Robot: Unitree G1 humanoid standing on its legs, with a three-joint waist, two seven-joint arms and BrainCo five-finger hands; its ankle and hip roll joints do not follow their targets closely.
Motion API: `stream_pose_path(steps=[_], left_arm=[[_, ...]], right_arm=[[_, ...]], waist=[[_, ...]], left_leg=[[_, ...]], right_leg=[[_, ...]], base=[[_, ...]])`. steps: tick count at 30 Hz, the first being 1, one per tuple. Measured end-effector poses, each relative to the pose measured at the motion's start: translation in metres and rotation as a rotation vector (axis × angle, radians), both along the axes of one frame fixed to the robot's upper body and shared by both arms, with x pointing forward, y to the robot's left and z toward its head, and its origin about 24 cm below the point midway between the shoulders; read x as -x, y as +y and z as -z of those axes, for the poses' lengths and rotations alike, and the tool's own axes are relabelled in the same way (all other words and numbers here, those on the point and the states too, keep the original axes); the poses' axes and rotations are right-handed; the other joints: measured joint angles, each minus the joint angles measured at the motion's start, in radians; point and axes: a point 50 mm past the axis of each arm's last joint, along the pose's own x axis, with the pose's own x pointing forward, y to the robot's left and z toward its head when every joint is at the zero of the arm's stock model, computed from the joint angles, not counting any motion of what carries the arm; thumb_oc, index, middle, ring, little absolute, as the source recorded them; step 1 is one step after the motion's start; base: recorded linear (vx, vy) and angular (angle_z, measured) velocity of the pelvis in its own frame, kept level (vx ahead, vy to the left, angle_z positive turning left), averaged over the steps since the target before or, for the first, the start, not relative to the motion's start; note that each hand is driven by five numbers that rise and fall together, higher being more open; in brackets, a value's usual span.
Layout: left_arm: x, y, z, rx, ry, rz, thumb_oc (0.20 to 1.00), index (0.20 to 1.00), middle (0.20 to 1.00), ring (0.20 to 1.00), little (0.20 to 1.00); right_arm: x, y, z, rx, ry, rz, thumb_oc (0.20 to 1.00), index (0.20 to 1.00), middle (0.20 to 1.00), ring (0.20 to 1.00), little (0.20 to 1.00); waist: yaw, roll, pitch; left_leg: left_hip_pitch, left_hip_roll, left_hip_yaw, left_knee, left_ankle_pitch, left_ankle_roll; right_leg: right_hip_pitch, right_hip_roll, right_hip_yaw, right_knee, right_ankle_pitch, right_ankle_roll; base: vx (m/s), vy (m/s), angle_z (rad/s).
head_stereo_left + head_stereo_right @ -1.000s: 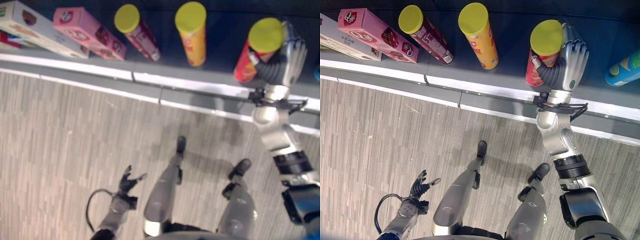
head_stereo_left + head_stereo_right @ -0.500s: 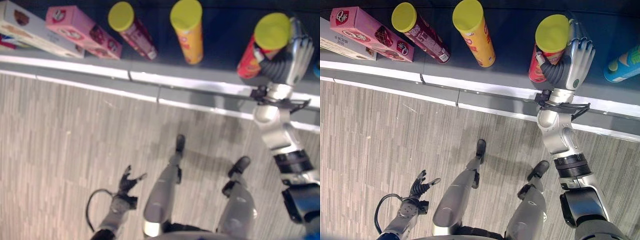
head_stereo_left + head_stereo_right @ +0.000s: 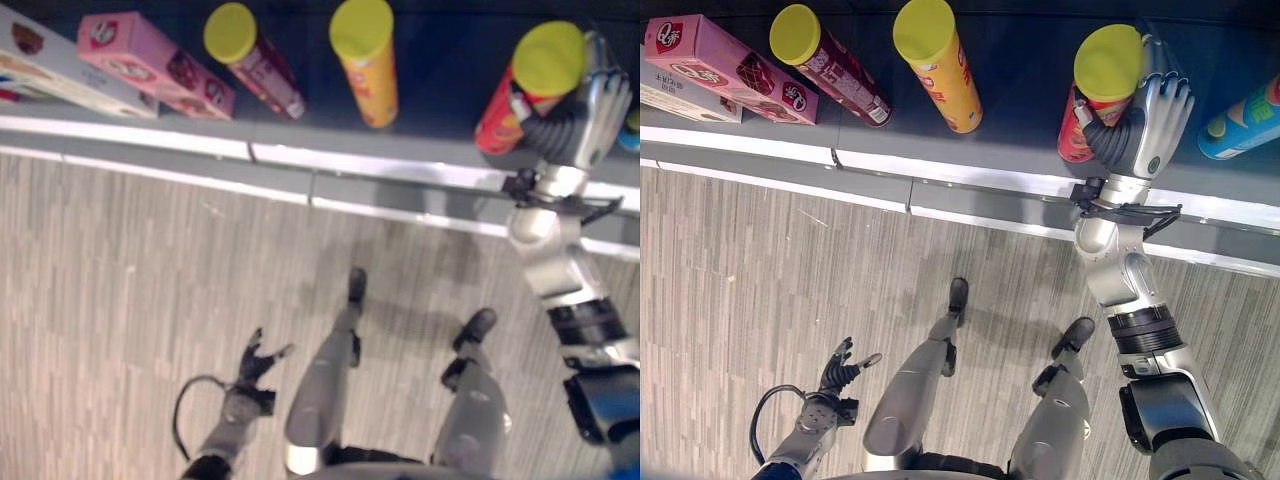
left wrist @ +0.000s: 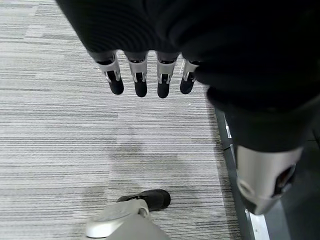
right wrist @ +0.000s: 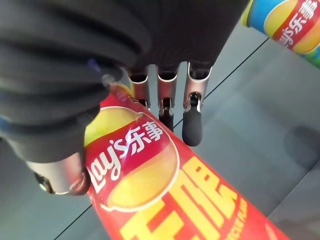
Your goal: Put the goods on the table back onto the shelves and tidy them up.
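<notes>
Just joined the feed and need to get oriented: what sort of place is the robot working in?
Probably a shop or a mock-up of one: a dark shelf with a pale front rail holds chip cans and snack boxes, and the right hand grips a red can.

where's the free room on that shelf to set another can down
Widest bare patch: between the orange can and the red can held in the right hand. Crowded leftward: maroon can sits beside the pink box.

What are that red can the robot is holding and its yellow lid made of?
The red can looks like printed card or foil-lined tube: glossy wrap with a sheen in the right wrist view. The yellow lid seems matt plastic, plain and evenly coloured. The right hand wraps round the can.
</notes>
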Motion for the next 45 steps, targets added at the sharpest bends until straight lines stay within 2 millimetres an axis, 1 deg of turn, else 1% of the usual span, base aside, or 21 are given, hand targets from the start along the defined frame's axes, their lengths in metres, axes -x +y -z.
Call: stream_pose_path(steps=[1, 2, 3, 8, 12, 22, 25, 26, 28, 29, 31, 32, 34, 35, 36, 37, 39, 40, 41, 42, 45], left_arm=[[-0.002, -0.001, -0.001, -0.001, -0.007, -0.002, 1.000, 1.000, 1.000, 1.000, 1.000], [-0.003, -0.001, -0.002, -0.001, -0.010, -0.001, 1.000, 1.000, 1.000, 1.000, 1.000], [-0.003, -0.001, -0.002, -0.001, -0.011, -0.001, 1.000, 1.000, 1.000, 1.000, 1.000], [-0.003, -0.001, -0.001, -0.002, -0.009, -0.002, 1.000, 1.000, 1.000, 1.000, 1.000], [0.003, 0.001, 0.005, -0.007, 0.032, -0.014, 1.000, 1.000, 1.000, 1.000, 1.000], [0.010, 0.004, 0.013, -0.013, 0.084, -0.035, 1.000, 1.000, 1.000, 1.000, 1.000], [0.016, 0.010, 0.019, -0.015, 0.126, -0.076, 1.000, 1.000, 1.000, 1.000, 1.000], [0.016, 0.011, 0.020, -0.015, 0.134, -0.083, 1.000, 1.000, 1.000, 1.000, 1.000], [0.019, 0.014, 0.022, -0.008, 0.152, -0.117, 1.000, 1.000, 1.000, 1.000, 1.000], [0.026, 0.018, 0.026, -0.016, 0.182, -0.130, 1.000, 1.000, 1.000, 1.000, 1.000], [0.025, 0.017, 0.026, -0.011, 0.181, -0.130, 1.000, 1.000, 1.000, 1.000, 1.000], [0.023, 0.018, 0.025, -0.001, 0.180, -0.129, 1.000, 1.000, 1.000, 1.000, 1.000], [0.025, 0.025, 0.025, 0.014, 0.185, -0.149, 1.000, 1.000, 1.000, 1.000, 1.000], [0.026, 0.027, 0.026, 0.014, 0.190, -0.144, 1.000, 1.000, 1.000, 1.000, 1.000], [0.028, 0.032, 0.027, 0.031, 0.202, -0.166, 1.000, 1.000, 1.000, 1.000, 1.000], [0.034, 0.036, 0.028, 0.032, 0.218, -0.183, 1.000, 1.000, 1.000, 1.000, 1.000], [0.042, 0.040, 0.032, 0.038, 0.250, -0.182, 1.000, 1.000, 1.000, 1.000, 1.000], [0.042, 0.042, 0.032, 0.049, 0.263, -0.176, 1.000, 1.000, 1.000, 1.000, 1.000], [0.042, 0.042, 0.032, 0.049, 0.263, -0.176, 1.000, 1.000, 1.000, 1.000, 1.000], [0.051, 0.048, 0.035, 0.061, 0.293, -0.166, 1.000, 1.000, 1.000, 1.000, 1.000], [0.059, 0.054, 0.038, 0.068, 0.334, -0.139, 1.000, 1.000, 1.000, 1.000, 1.000]], right_arm=[[0.000, 0.000, 0.000, 0.000, 0.000, -0.001, 0.200, 0.200, 0.200, 0.200, 0.200], [0.000, 0.000, 0.000, 0.000, 0.000, -0.001, 0.555, 0.555, 0.555, 0.555, 0.555], [0.000, 0.000, 0.000, 0.000, 0.000, -0.001, 1.000, 1.000, 1.000, 1.000, 1.000], [-0.001, 0.000, 0.000, -0.016, 0.007, -0.010, 1.000, 1.000, 1.000, 1.000, 1.000], [-0.001, 0.000, 0.000, -0.016, 0.009, -0.012, 1.000, 1.000, 1.000, 1.000, 1.000], [0.001, -0.001, -0.001, -0.030, 0.012, -0.024, 1.000, 1.000, 1.000, 1.000, 1.000], [0.025, -0.009, -0.013, -0.049, -0.088, -0.032, 1.000, 1.000, 1.000, 1.000, 1.000], [0.028, -0.011, -0.012, -0.049, -0.091, -0.032, 1.000, 1.000, 1.000, 1.000, 1.000], [0.054, -0.020, -0.006, -0.050, -0.128, -0.031, 1.000, 1.000, 1.000, 1.000, 1.000], [0.060, -0.019, 0.007, -0.043, -0.088, -0.055, 1.000, 1.000, 1.000, 1.000, 1.000], [0.062, -0.024, 0.028, -0.066, 0.012, -0.081, 1.000, 1.000, 1.000, 1.000, 1.000], [0.065, -0.027, 0.039, -0.106, 0.084, -0.125, 1.000, 1.000, 1.000, 1.000, 1.000], [0.070, -0.034, 0.080, -0.233, 0.316, -0.219, 1.000, 1.000, 1.000, 1.000, 1.000], [0.073, -0.039, 0.094, -0.280, 0.392, -0.249, 1.000, 1.000, 1.000, 1.000, 1.000], [0.082, -0.050, 0.117, -0.419, 0.485, -0.308, 1.000, 1.000, 1.000, 1.000, 1.000], [0.086, -0.053, 0.131, -0.519, 0.540, -0.341, 1.000, 1.000, 1.000, 1.000, 1.000], [0.089, -0.058, 0.149, -0.676, 0.600, -0.442, 1.000, 1.000, 1.000, 1.000, 1.000], [0.090, -0.061, 0.161, -0.790, 0.638, -0.549, 1.000, 1.000, 1.000, 1.000, 1.000], [0.090, -0.061, 0.161, -0.790, 0.638, -0.549, 1.000, 1.000, 1.000, 1.000, 1.000], [0.093, -0.064, 0.189, -0.933, 0.791, -0.681, 1.000, 1.000, 1.000, 1.000, 1.000], [0.104, -0.063, 0.219, -1.019, 0.978, -0.795, 1.000, 1.000, 1.000, 1.000, 1.000]], waist=[[0.000, 0.000, 0.000], [0.000, 0.000, 0.000], [0.000, 0.000, 0.000], [-0.001, 0.000, 0.000], [-0.002, -0.001, -0.001], [-0.006, -0.029, -0.014], [-0.010, -0.060, -0.044], [-0.015, -0.071, -0.054], [-0.014, -0.099, -0.071], [-0.037, -0.134, -0.118], [-0.069, -0.160, -0.157], [-0.068, -0.169, -0.163], [-0.079, -0.198, -0.195], [-0.095, -0.203, -0.206], [-0.095, -0.212, -0.213], [-0.104, -0.218, -0.220], [-0.140, -0.217, -0.240], [-0.143, -0.220, -0.243], [-0.143, -0.220, -0.243], [-0.137, -0.222, -0.276], [-0.142, -0.229, -0.296]], left_leg=[[0.000, 0.000, 0.000, 0.000, 0.000, 0.000], [0.000, 0.000, 0.000, 0.000, 0.000, 0.000], [0.000, 0.000, 0.000, 0.000, 0.000, 0.000], [0.001, 0.001, 0.000, 0.000, 0.001, 0.000], [0.006, 0.002, 0.000, 0.000, 0.002, 0.000], [0.051, 0.003, 0.001, -0.011, 0.015, 0.001], [0.082, 0.004, 0.005, -0.064, 0.040, -0.002], [0.086, 0.006, 0.007, -0.072, 0.043, -0.003], [0.118, 0.003, 0.014, -0.085, 0.045, -0.005], [0.131, 0.002, 0.027, -0.102, 0.045, -0.005], [0.142, 0.008, 0.033, -0.111, 0.044, -0.006], [0.156, 0.010, 0.039, -0.114, 0.043, -0.007], [0.192, 0.017, 0.057, -0.123, 0.036, -0.017], [0.202, 0.019, 0.065, -0.129, 0.033, -0.020], [0.222, 0.023, 0.077, -0.129, 0.030, -0.024], [0.236, 0.025, 0.082, -0.129, 0.028, -0.025], [0.242, 0.030, 0.090, -0.130, 0.021, -0.031], [0.256, 0.035, 0.106, -0.130, 0.017, -0.036], [0.256, 0.035, 0.106, -0.130, 0.017, -0.036], [0.270, 0.041, 0.123, -0.130, 0.013, -0.031], [0.303, 0.048, 0.138, -0.130, 0.007, -0.032]], right_leg=[[0.000, 0.000, 0.000, 0.000, 0.000, 0.000], [0.000, 0.000, 0.000, 0.000, 0.000, 0.000], [0.000, 0.000, 0.000, 0.000, 0.000, 0.000], [0.000, 0.000, 0.000, 0.000, 0.001, -0.001], [0.005, 0.000, 0.001, 0.002, 0.001, -0.001], [0.048, 0.002, -0.002, -0.010, 0.013, 0.000], [0.082, 0.018, -0.009, -0.077, 0.048, 0.000], [0.086, 0.021, -0.009, -0.088, 0.055, 0.000], [0.131, 0.026, -0.015, -0.131, 0.070, 0.003], [0.134, 0.029, -0.007, -0.146, 0.073, 0.004], [0.144, 0.035, -0.004, -0.163, 0.079, 0.004], [0.156, 0.038, -0.001, -0.167, 0.080, 0.004], [0.180, 0.047, 0.013, -0.180, 0.079, 0.004], [0.181, 0.050, 0.020, -0.182, 0.079, 0.004], [0.199, 0.056, 0.027, -0.190, 0.081, 0.003], [0.210, 0.058, 0.029, -0.194, 0.081, 0.003], [0.211, 0.059, 0.035, -0.194, 0.080, 0.002], [0.215, 0.061, 0.054, -0.194, 0.081, 0.001], [0.215, 0.061, 0.054, -0.194, 0.081, 0.001], [0.218, 0.066, 0.072, -0.194, 0.083, -0.001], [0.236, 0.070, 0.083, -0.195, 0.082, -0.002]], base=[[0.00, 0.000, 0.00], [0.00, 0.000, 0.00], [0.00, 0.000, 0.00], [0.00, 0.000, 0.00], [0.00, 0.000, 0.00], [0.00, 0.003, 0.00], [0.09, -0.011, -0.02], [0.08, -0.010, -0.04], [0.06, 0.003, -0.07], [0.12, -0.003, -0.16], [0.11, -0.014, -0.12], [0.06, -0.012, -0.15], [0.11, -0.011, -0.24], [0.12, 0.008, -0.27], [0.06, 0.012, -0.24], [0.09, 0.030, -0.21], [0.09, 0.022, -0.17], [0.05, 0.012, -0.16], [0.09, 0.015, -0.31], [0.07, 0.007, -0.24], [0.14, 0.012, -0.21]])
